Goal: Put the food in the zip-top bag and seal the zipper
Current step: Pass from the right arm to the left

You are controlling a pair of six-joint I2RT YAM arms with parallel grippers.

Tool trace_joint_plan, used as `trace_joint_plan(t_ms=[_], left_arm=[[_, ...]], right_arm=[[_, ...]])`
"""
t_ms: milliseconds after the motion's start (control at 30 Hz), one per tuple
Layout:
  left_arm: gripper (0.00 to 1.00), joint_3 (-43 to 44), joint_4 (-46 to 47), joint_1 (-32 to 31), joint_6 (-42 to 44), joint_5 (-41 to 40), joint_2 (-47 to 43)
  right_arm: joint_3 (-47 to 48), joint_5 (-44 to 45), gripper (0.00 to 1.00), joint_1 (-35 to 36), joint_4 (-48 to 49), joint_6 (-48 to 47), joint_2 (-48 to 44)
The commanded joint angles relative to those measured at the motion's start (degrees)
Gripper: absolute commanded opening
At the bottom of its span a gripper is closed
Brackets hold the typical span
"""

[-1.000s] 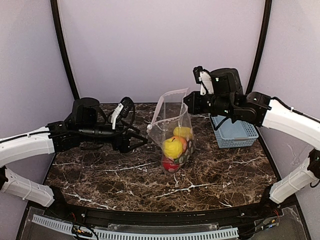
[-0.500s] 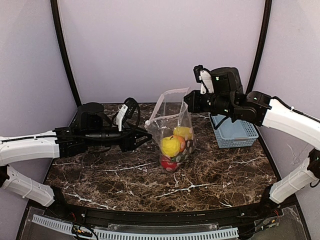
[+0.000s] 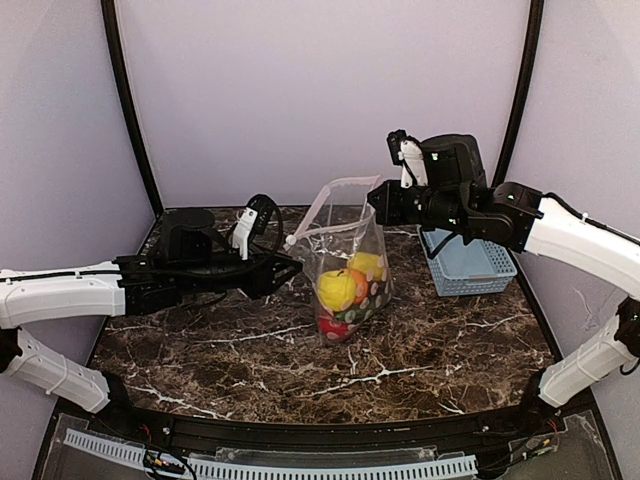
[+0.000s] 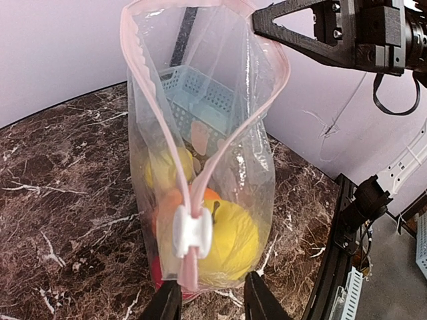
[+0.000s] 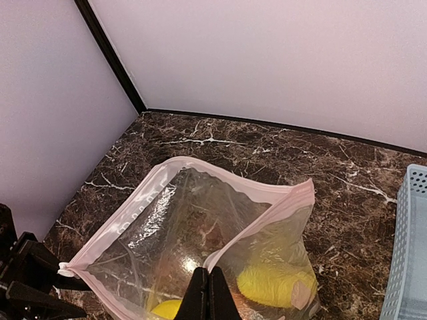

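The clear zip-top bag (image 3: 350, 255) hangs upright over the marble table (image 3: 200, 350), mouth open. Inside lies the food: a yellow fruit (image 3: 337, 288), an orange piece (image 3: 358, 286), a lemon (image 3: 366, 264) and a red one (image 3: 334, 326). My right gripper (image 3: 377, 200) is shut on the near lip of the pink zipper (image 5: 220, 177), holding the bag up; its tips (image 5: 208, 290) pinch the strip. My left gripper (image 3: 293, 266) sits at the bag's left end. Its fingers (image 4: 257, 300) stand apart, just below the white slider (image 4: 192, 231), with the bag's corner and the pink tail between them.
A light-blue slatted basket (image 3: 470, 265) stands on the table at the right, behind the bag and below the right arm; it also shows through the bag's film (image 4: 200, 100). Purple walls close in the back and the sides.
My left arm has moved right up to the bag's slider end and its jaws have narrowed. The bag's left corner has shifted slightly. The right arm holds still.
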Motion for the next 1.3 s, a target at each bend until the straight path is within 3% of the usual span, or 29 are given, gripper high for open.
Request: trace_joint_plan(t_ms=[0,533,667,867,1067,1267], left_arm=[[0.32,-0.82,-1.28,-0.08,-2.64,-3.97,-0.11],[0.32,-1.14,4.54,-0.08,-4.63,-2.09,0.29],[0.25,-1.27,6.87,0.0,-4.5,-1.33,0.13],[0.02,0.11,7.57,0.99,-3.51,-0.54,0.66],[0.01,8.52,2.33,2.68,1.06,5.13,2.09],[0.01,17.63,-4.83,6.39,3.4,16.91,5.18]], right_arm=[[1.83,0.34,0.0,0.07,2.33,0.14,-0.46],[1.46,-0.02,0.0,0.07,1.85,0.15,-0.77],[1.46,0.18,0.0,0.07,1.6,0.16,-0.96],[2.37,0.92,0.0,0.07,0.56,0.07,-2.06],[2.97,6.81,0.0,0.52,-3.01,-0.69,-6.16],[2.77,9.88,0.0,1.07,-6.13,-0.66,-11.27]])
